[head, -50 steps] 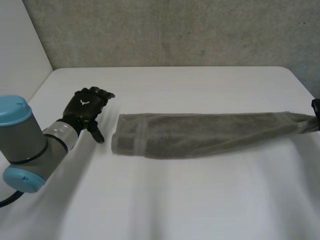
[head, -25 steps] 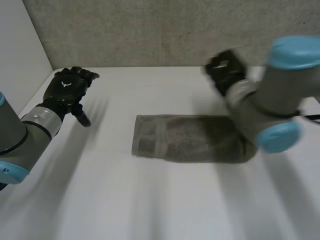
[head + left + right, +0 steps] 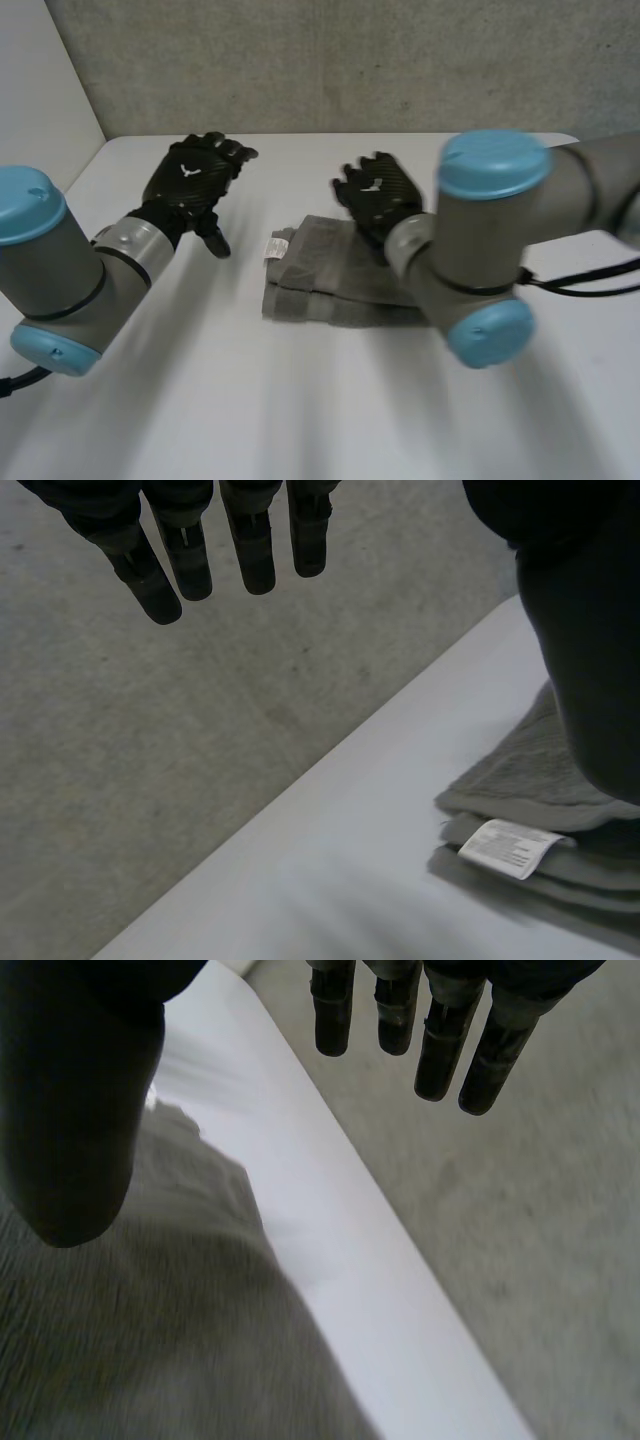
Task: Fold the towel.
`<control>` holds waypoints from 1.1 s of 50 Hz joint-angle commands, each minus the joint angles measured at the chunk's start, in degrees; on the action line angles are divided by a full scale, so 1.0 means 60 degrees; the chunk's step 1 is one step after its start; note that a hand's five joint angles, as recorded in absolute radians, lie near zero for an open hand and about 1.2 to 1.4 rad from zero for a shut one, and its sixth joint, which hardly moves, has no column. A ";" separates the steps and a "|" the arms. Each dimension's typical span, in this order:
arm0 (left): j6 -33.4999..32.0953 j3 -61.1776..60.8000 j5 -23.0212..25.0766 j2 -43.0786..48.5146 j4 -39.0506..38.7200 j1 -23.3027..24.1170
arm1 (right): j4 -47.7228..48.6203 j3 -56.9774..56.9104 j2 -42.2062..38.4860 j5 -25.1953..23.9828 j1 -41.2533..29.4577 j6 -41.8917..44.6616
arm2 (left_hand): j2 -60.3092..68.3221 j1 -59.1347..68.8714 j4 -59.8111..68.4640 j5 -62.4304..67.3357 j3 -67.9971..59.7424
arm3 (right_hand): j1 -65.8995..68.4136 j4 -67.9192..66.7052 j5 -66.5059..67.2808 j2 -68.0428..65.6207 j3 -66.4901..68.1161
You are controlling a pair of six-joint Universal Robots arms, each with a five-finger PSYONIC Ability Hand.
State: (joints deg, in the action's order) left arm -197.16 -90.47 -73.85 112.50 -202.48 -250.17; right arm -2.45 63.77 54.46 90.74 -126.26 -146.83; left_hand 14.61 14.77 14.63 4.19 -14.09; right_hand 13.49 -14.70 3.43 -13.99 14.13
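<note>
Nearest the camera, the right arm point(image 3: 470, 270) bends across in front of the towel point(image 3: 320, 285) and hides the towel's right end. The left arm point(image 3: 60, 270) comes in from the towel's left side.

The towel lies on the white desk point(image 3: 300, 410) as a short stack of grey layers. Its white label point(image 3: 275, 247) sits face up on the left end. The layers look unevenly stacked along the near edge, but I judge that the fold is laid and the towel needs no holding down.

Over the far part of the towel is the right hand point(image 3: 380, 195), palm down. Its fingers point(image 3: 440, 1050) are straight and spread and have nothing in them. The cloth lies under the palm, not between the fingers and the thumb. I judge that this hand is there because it is the one that let the cloth go, and that it is free to flatten the top layer or pull away.

The left hand point(image 3: 190, 185) is well apart from the towel's left end and raised off the desk. Its fingers point(image 3: 250, 550) are also straight and empty. Held there, it blocks nothing, and it is close enough to steady the label end if another fold is wanted.

Beyond the towel, the bare desk runs to a grey wall point(image 3: 350, 60).
</note>
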 commanded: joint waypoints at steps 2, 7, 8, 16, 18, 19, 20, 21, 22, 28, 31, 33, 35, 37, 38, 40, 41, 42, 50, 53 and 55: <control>-0.0113 -0.0010 0.0121 0.0656 -0.0019 0.0766 | 0.0144 0.2922 0.1193 -0.0533 0.1238 -0.0446 | -0.0116 -0.0143 -0.0119 -0.0046 0.0031 | -0.0581 0.0783 -0.0572 0.0665 -0.0689; -0.0157 0.0267 0.0151 0.1388 -0.0019 0.1176 | 0.1225 0.4778 0.1514 -0.1089 0.2217 -0.0548 | 0.0472 0.0445 0.0469 0.0542 -0.0558 | -0.0581 0.0783 -0.0572 0.0665 -0.0689; -0.0157 0.0414 0.0136 0.1608 -0.0004 0.1278 | 0.1228 0.4782 0.1515 -0.1089 0.2220 -0.0548 | 0.0834 0.0807 0.0831 0.0904 -0.0920 | -0.0581 0.0783 -0.0572 0.0665 -0.0689; -0.0172 0.1263 0.0136 0.2722 0.0157 0.1514 | 0.2296 0.5763 0.1749 -0.1046 0.2776 -0.0621 | 0.2014 0.1986 0.2011 0.2083 -0.2099 | -0.0581 0.0783 -0.0572 0.0665 -0.0689; -0.0172 0.1396 0.0136 0.2883 0.0215 0.1514 | 0.2371 0.5837 0.1749 -0.1060 0.2821 -0.0651 | 0.2265 0.2238 0.2262 0.2335 -0.2351 | -0.0511 0.0713 -0.0502 0.0595 -0.0619; -0.0172 0.1397 0.0136 0.2885 0.0216 0.1514 | 0.2414 0.5910 0.1749 -0.1060 0.2835 -0.0709 | 0.2268 0.2240 0.2265 0.2337 -0.2353 | -0.0122 0.0325 -0.0114 0.0206 -0.0230; -0.0172 0.1542 0.0136 0.3030 0.0303 0.1514 | 0.2502 0.5968 0.1749 -0.1089 0.2850 -0.0796 | 0.2517 0.2490 0.2514 0.2587 -0.2603 | 0.0103 0.0099 0.0112 -0.0020 -0.0004; -0.0172 0.1688 0.0122 0.3148 0.0391 0.1514 | 0.2503 0.5969 0.1749 -0.1089 0.2850 -0.0797 | 0.2825 0.2798 0.2822 0.2895 -0.2911 | 0.0106 0.0096 0.0115 -0.0022 -0.0002; -0.0172 0.1690 0.0122 0.3149 0.0391 0.1514 | 0.2604 0.6027 0.1749 -0.1089 0.2850 -0.0899 | 0.2828 0.2801 0.2825 0.2898 -0.2914 | 0.0245 -0.0042 0.0253 -0.0161 0.0137; -0.0143 0.2085 0.0107 0.3441 0.0655 0.1514 | 0.2927 0.6101 0.1677 -0.1104 0.2894 -0.1017 | 0.7969 0.7942 0.7966 0.8039 -0.8055 | 0.1588 -0.1386 0.1597 -0.1504 0.1481; -0.0128 0.2013 0.0092 0.3471 0.0728 0.1514 | 0.3175 0.6115 0.1574 -0.1089 0.2894 -0.1003 | 1.0751 1.0723 1.0748 1.0821 -1.0836 | 0.2092 -0.1890 0.2101 -0.2008 0.1985; -0.0128 0.1924 0.0078 0.3442 0.0802 0.1514 | 0.3278 0.6130 0.1559 -0.1089 0.2894 -0.1002 | 1.0899 1.0871 1.0896 1.0969 -1.0984 | 0.2596 -0.2394 0.2605 -0.2512 0.2488; -0.0172 0.1633 0.0078 0.3354 0.1006 0.1558 | 0.3352 0.6130 0.1515 -0.1089 0.2908 -0.1002 | 1.0899 1.0871 1.0896 1.0969 -1.0984 | 0.3049 -0.2847 0.3058 -0.2966 0.2942; -0.0172 0.1472 0.0063 0.3296 0.1079 0.1630 | 0.3410 0.6130 0.1442 -0.1089 0.2908 -0.1002 | 1.0899 1.0871 1.0896 1.0969 -1.0984 | 0.4611 -0.4409 0.4620 -0.4527 0.4503; -0.0172 0.1470 0.0063 0.3295 0.1080 0.1631 | 0.3411 0.6130 0.1442 -0.1089 0.2908 -0.1002 | 1.0899 1.0871 1.0896 1.0969 -1.0984 | 0.4619 -0.4417 0.4628 -0.4535 0.4512; -0.0172 0.1208 0.0034 0.3062 0.1124 0.1762 | 0.3455 0.6115 0.1412 -0.1089 0.2908 -0.1002 | 1.0899 1.0871 1.0896 1.0969 -1.0984 | 0.5236 -0.5034 0.5245 -0.5152 0.5129; -0.0172 0.1206 0.0034 0.3061 0.1124 0.1763 | 0.3513 0.6115 0.1369 -0.1089 0.2908 -0.1002 | 1.0899 1.0871 1.0896 1.0969 -1.0984 | 0.5736 -0.5534 0.5745 -0.5652 0.5628; -0.0172 0.1032 0.0019 0.2872 0.1124 0.1777 | 0.3571 0.6101 0.1281 -0.1075 0.2908 -0.0959 | 1.0899 1.0871 1.0896 1.0969 -1.0984 | 0.6240 -0.6038 0.6249 -0.6156 0.6133; -0.0172 -0.0051 0.0063 0.1715 0.1021 0.1763 | 0.3631 0.6072 0.1046 -0.1089 0.2996 -0.0929 | 1.0899 1.0871 1.0896 1.0969 -1.0984 | 0.6890 -0.6688 0.6899 -0.6806 0.6783; -0.0172 -0.0403 0.0063 0.1465 0.0978 0.1763 | 0.3631 0.6086 0.1046 -0.1075 0.3025 -0.0900 | 1.0899 1.0871 1.0896 1.0969 -1.0984 | 0.6640 -0.6438 0.6649 -0.6556 0.6532; -0.0172 -0.0537 0.0063 0.1406 0.0933 0.1778 | 0.3631 0.6072 0.1046 -0.1046 0.3026 -0.0885 | 1.0899 1.0871 1.0896 1.0969 -1.0984 | 0.6360 -0.6158 0.6369 -0.6277 0.6253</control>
State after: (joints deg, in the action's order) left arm -198.20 -90.69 -73.55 123.22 -196.32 -239.51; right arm 19.38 100.25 60.88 84.20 -108.43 -152.36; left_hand 77.16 74.44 77.51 67.92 -78.70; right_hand 53.89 -53.83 43.65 -53.52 53.93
